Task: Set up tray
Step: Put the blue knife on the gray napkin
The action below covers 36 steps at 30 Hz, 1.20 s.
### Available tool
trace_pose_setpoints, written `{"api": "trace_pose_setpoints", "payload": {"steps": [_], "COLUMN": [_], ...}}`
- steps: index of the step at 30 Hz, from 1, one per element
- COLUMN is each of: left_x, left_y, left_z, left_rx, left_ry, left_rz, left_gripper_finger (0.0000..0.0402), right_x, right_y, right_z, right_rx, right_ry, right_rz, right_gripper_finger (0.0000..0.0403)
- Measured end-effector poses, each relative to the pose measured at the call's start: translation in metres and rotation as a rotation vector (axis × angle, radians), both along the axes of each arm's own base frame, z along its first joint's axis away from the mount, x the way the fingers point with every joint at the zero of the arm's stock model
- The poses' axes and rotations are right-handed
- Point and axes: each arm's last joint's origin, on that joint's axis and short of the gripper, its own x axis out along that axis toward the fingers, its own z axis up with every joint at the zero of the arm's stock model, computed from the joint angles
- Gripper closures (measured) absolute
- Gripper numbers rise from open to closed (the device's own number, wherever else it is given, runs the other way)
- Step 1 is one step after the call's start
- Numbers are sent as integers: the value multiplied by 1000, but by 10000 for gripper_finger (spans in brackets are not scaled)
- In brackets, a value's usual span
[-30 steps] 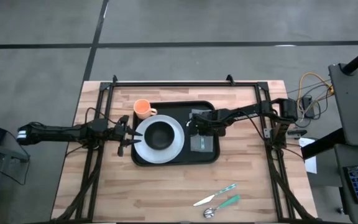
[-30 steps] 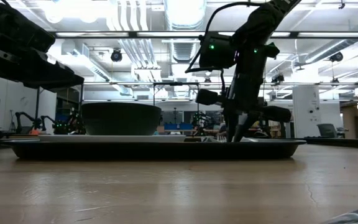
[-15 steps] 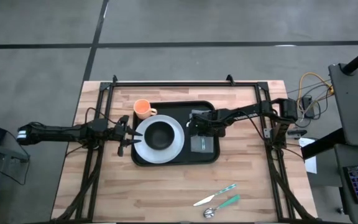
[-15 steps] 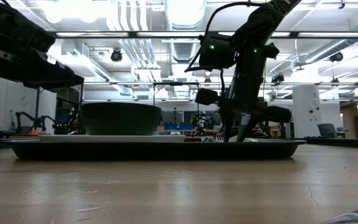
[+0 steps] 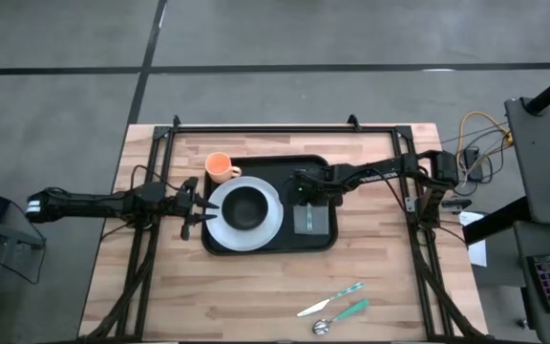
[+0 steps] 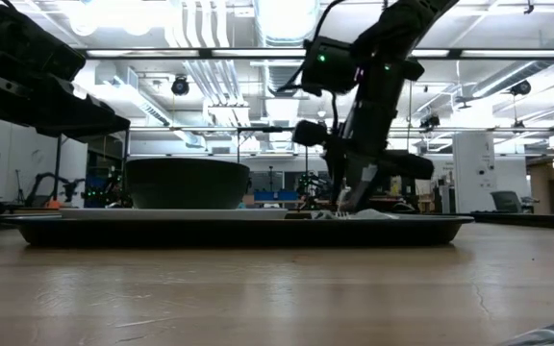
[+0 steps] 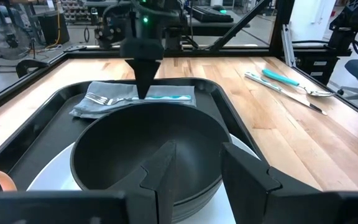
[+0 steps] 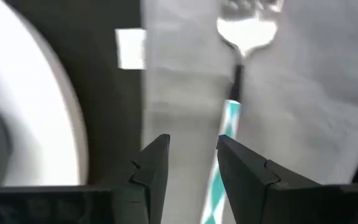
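The black tray [image 5: 267, 241] lies mid-table. On it sits a white plate [image 5: 273, 218] with a dark bowl [image 5: 244, 206]. To the plate's right on the tray lies a grey napkin [image 5: 313, 221], and a teal-handled fork [image 8: 236, 68] lies flat on it. My right gripper [image 8: 191, 152] hovers open just above the napkin, pointing steeply down, with the fork's handle below its fingers. My left gripper [image 5: 200, 208] waits open at the plate's left edge, facing the bowl [image 7: 145, 149].
An orange cup [image 5: 221, 168] stands at the tray's far left corner. A knife and a teal-handled spoon [image 5: 337, 304] lie on the bare wood near the table's front right. Bare wood also shows left of and in front of the tray.
My right gripper has opened and let go of the fork, which now lies on the napkin. It has then risen a little off the napkin and drawn slightly toward the far edge.
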Motion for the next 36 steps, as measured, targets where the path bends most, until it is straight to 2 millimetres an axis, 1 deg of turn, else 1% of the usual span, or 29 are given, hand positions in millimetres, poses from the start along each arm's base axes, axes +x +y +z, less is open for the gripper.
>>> {"api": "trace_pose_setpoints", "payload": {"steps": [4,8,14,17,22,26,30,33,36], "left_x": [0,0,0,0,0,0,1,1,1], "left_y": [0,0,0,0,0,0,0,0,0], "left_z": [0,0,0,0,0,0,-1,-1,-1], "left_rx": [0,0,0,0,0,0,-1,-1,-1], "left_ry": [0,-1,0,0,0,4,11,11,12], "left_rz": [0,0,0,0,0,0,0,0,0], "left_gripper_finger": [297,297,297,297,297,297,297,297,297], "right_x": [4,8,8,13,22,24,28,28,26], "right_y": [-5,-7,-8,-9,-10,-9,-8,-8,-8], "right_z": [9,16,17,13,-3,-20,-29,-29,-21], "right_rx": [-16,-61,-101,-123,-124,-48,13,-7,-65], "right_ry": [-11,-9,-6,-25,-35,-5,-9,-5,-10], "right_rz": [7,50,69,90,108,119,141,138,129], "right_gripper_finger": [281,282,284,284,284,285,285,285,285]}}
